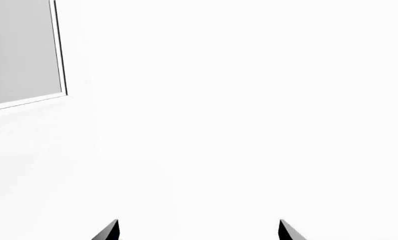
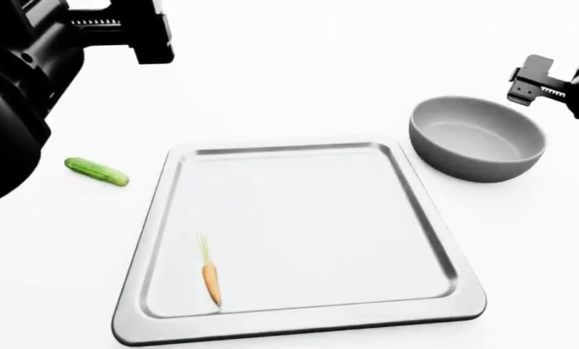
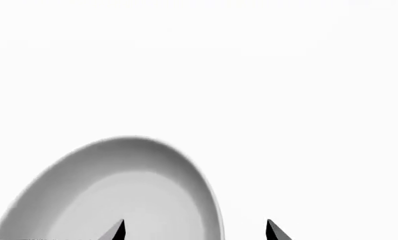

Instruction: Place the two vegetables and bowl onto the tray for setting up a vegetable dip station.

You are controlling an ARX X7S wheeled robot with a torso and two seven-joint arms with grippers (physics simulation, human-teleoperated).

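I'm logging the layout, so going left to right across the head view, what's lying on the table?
cucumber → carrot, lying on the tray → bowl

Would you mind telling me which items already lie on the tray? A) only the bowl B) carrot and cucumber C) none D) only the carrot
D: the carrot lies inside the tray rim, while the cucumber and bowl sit off it on either side.

Both arms raised apart, left gripper [image 1: 198,231] and right gripper [image 3: 195,231] each spread wide, holding nothing
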